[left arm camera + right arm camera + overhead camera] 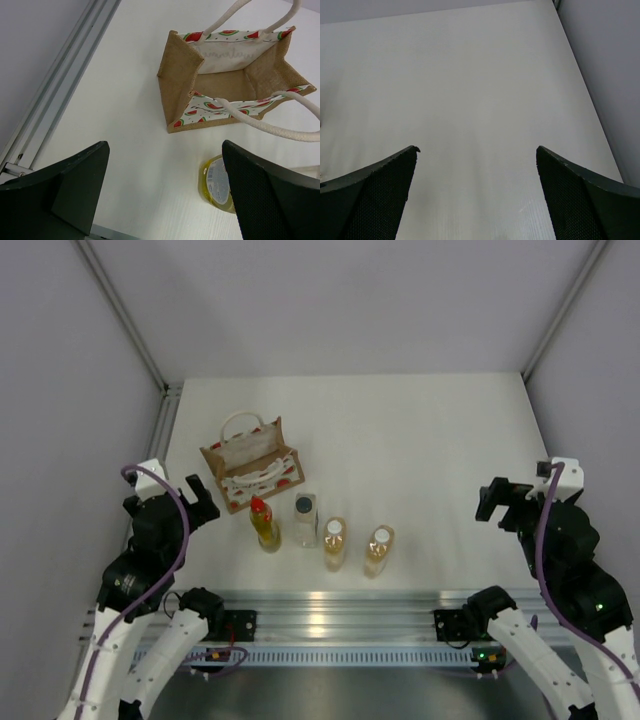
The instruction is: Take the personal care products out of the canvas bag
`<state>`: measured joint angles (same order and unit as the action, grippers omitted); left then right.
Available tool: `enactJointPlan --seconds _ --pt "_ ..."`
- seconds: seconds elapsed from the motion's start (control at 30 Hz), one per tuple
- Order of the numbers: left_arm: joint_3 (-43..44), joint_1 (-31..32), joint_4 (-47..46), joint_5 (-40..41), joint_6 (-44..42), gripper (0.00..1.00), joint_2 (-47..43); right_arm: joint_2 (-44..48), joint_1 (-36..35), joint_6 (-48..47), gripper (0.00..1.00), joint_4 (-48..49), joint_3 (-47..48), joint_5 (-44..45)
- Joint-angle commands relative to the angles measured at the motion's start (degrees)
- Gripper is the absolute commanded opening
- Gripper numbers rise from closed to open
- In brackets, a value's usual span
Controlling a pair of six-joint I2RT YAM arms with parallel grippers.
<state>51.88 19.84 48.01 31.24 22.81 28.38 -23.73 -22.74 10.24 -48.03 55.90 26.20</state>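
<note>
The tan canvas bag stands upright at the left of the table, its inside bare in the left wrist view. In front of it stand the personal care products in a row: a yellow bottle with a red cap, a clear bottle with a dark cap, and two amber bottles with white caps. My left gripper is open just left of the yellow bottle, holding nothing. Over at the right edge, my right gripper is open above bare table.
An aluminium rail runs along the near edge between the arm bases. A metal frame post borders the table's left side. Grey walls enclose the table on three sides.
</note>
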Motion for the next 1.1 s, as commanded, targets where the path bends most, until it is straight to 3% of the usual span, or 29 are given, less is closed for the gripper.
enactJointPlan --seconds 0.0,0.23,1.07 --pt "-1.16 0.12 -4.5 -2.23 -0.04 0.98 -1.4 0.78 -0.9 -0.57 0.99 -0.13 -0.35 -0.79" --pt "-2.74 0.12 -6.26 -5.67 0.04 0.98 -3.51 1.84 -0.99 -1.19 0.99 0.13 -0.7 -2.2" --pt "-3.1 0.12 -6.61 -6.46 0.13 0.98 -2.19 -2.2 -0.99 1.27 1.0 3.03 -2.37 -3.69"
